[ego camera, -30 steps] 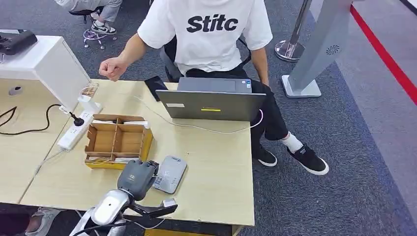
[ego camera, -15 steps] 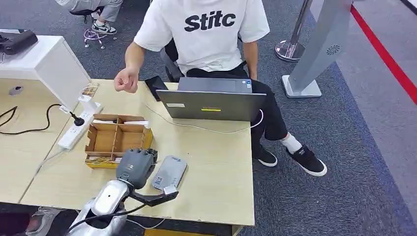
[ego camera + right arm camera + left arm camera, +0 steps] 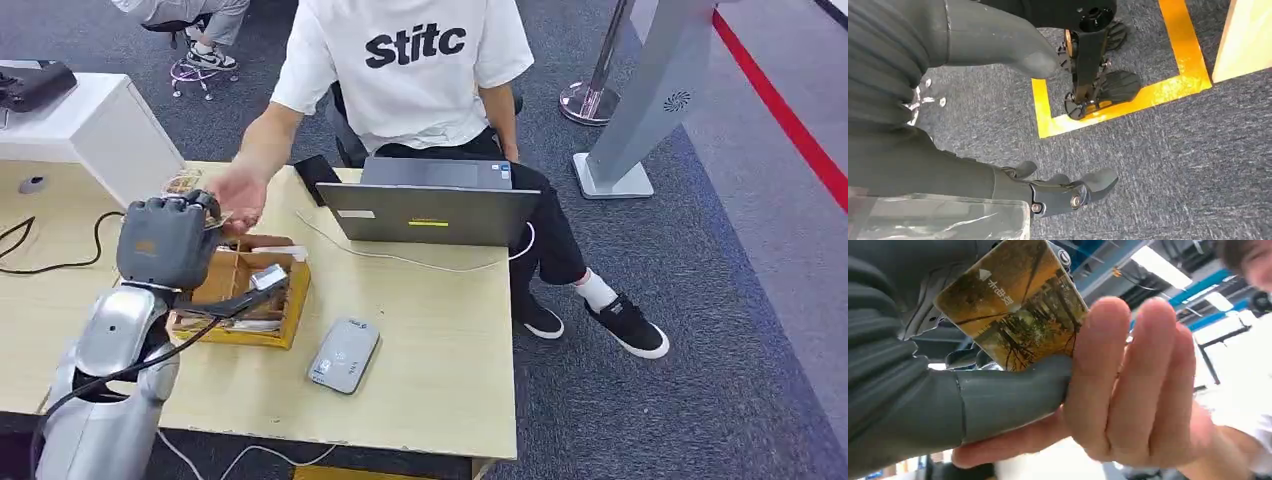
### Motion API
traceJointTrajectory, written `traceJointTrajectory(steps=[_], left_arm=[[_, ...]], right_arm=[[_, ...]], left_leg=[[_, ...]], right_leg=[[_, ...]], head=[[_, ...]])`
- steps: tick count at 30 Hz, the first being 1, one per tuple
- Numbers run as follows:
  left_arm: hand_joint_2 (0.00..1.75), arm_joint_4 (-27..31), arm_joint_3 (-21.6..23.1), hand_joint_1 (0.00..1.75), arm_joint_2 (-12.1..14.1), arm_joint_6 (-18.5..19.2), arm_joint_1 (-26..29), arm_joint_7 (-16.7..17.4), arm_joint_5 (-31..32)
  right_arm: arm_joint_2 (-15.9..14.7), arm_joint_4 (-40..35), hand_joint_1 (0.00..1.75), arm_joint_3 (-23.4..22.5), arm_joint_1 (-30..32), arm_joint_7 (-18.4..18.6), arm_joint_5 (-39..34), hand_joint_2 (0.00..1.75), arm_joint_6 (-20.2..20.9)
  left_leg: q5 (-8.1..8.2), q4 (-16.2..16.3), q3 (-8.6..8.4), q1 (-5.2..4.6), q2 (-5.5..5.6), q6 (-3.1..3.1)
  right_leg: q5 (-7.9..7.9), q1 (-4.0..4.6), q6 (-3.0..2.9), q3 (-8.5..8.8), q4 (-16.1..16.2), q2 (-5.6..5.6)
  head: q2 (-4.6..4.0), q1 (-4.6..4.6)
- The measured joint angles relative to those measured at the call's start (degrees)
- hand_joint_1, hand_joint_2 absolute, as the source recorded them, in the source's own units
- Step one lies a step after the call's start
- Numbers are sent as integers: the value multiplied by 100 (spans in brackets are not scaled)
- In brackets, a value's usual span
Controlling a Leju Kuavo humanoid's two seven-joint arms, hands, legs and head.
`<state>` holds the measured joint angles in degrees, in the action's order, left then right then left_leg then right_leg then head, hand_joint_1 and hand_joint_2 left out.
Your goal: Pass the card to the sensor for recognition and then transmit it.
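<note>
My left hand (image 3: 165,243) is raised above the table's far left part and holds a yellow-brown card (image 3: 1013,310) printed with trees, pinched between its thumb (image 3: 998,400) and its fingers. A person's hand (image 3: 238,195) reaches in from across the table; its fingers (image 3: 1128,380) lie against my thumb and the card's edge. The grey card sensor (image 3: 344,355) lies flat on the table, nearer to me and to the right of my hand. My right hand (image 3: 908,150) hangs over the carpet with its fingers (image 3: 1068,192) apart, holding nothing.
A partitioned cardboard box (image 3: 262,292) sits just under my left arm. A grey laptop (image 3: 430,205) stands at the table's far side before the seated person, with a white cable running from it. A white cabinet (image 3: 95,125) stands at the far left.
My left hand has risen from the sensor and swung left and away, toward the person. The person's hand has come down and opened against the card.
</note>
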<state>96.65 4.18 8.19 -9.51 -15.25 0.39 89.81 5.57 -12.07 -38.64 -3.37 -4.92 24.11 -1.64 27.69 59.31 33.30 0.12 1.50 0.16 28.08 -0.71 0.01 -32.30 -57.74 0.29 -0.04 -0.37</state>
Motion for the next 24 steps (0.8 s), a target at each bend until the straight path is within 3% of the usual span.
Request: traceJointTrajectory(steps=[1,2,3,14,19,24], left_arm=[[175,15,-44,175,22,-15,0,20,0],[175,33,-72,106,44,-31,6,53,0],[175,46,-96,0,72,-50,13,83,0],[175,347,-119,0,136,-151,448,-57,2],[175,643,247,0,-120,-100,842,-326,-66],[175,796,982,0,-382,83,1439,-393,-247]], right_arm=[[0,0,0,-5,0,0,7,175,-4],[0,0,0,-11,0,2,20,175,-11],[0,0,0,-24,0,7,35,175,-15],[0,0,0,-212,1,116,42,175,-107],[9,0,0,-322,-10,109,-35,175,-120],[28,0,0,-512,-19,87,-81,175,-162]], left_leg=[[0,0,0,-1,0,0],[0,0,1,-1,1,0],[0,0,2,-1,1,0],[1,1,2,-3,-4,1],[5,1,4,-5,-2,6],[9,1,4,-7,-7,12]], right_leg=[[0,0,0,0,0,0],[0,0,0,0,0,-1],[0,0,0,0,0,-1],[0,-1,0,-4,4,4],[1,-2,2,-3,7,2],[1,-4,2,-3,9,3]], head=[[0,0],[0,-2],[0,2],[-2,0],[-2,-2],[0,0]])
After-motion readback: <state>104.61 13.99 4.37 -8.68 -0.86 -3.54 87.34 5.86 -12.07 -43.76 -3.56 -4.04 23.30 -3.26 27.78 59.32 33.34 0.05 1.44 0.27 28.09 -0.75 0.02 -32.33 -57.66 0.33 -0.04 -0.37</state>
